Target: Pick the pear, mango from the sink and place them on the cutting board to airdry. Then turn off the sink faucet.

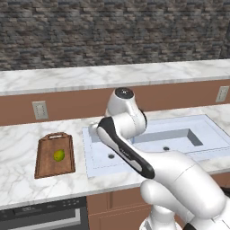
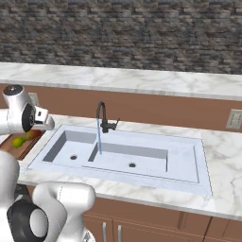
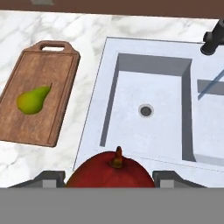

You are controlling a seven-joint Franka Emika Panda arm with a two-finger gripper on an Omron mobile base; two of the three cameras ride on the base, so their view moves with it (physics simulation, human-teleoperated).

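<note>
The red-orange mango [image 3: 111,171] sits between my gripper's [image 3: 109,178] two fingertips, which are shut on it, above the counter strip by the sink's left rim. In the right base view the mango [image 2: 33,134] hangs under the hand at the far left. The yellow-green pear [image 3: 33,100] lies on the brown cutting board [image 3: 26,127], left of the white sink [image 3: 146,94]; it is also in the left base view [image 1: 59,155] on the board [image 1: 47,166]. Water runs from the black faucet [image 2: 101,117] into the sink [image 2: 156,163].
The marble counter [image 1: 18,179] surrounds the board and sink. Wall outlets [image 1: 40,109] [image 2: 234,119] sit on the brown backsplash. A raised marble ledge [image 2: 142,78] runs behind the sink. My own arm [image 1: 130,152] covers the left basin in the left base view.
</note>
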